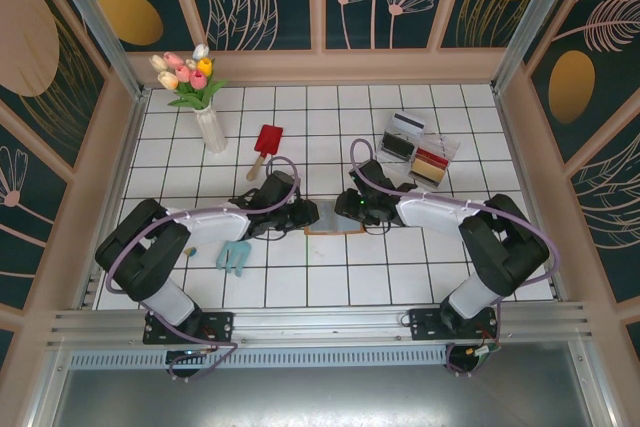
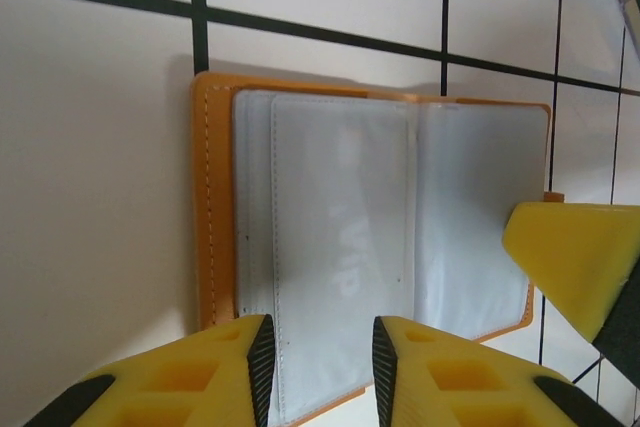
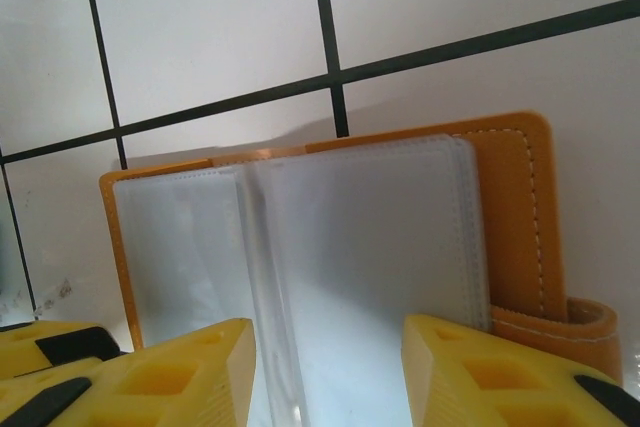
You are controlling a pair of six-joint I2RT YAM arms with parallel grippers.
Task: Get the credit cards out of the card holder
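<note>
The orange-brown card holder (image 1: 335,231) lies open on the tiles between my two grippers. In the left wrist view the card holder (image 2: 210,197) shows its greyish clear pockets, and a pale credit card (image 2: 345,237) with faint lettering sits inside the left one. My left gripper (image 2: 320,347) is open, its fingers straddling the near edge of that pocket. One right finger (image 2: 575,257) rests at the holder's right edge. My right gripper (image 3: 330,347) is open over the card holder (image 3: 515,207) from the other side, above the pocket pages. From above, the left gripper (image 1: 305,215) and the right gripper (image 1: 350,213) meet over it.
A white vase of tulips (image 1: 208,127) stands at the back left, with a red spatula (image 1: 268,139) beside it. A clear tray (image 1: 420,147) with small items sits at the back right. A pale teal object (image 1: 235,257) lies near the left arm.
</note>
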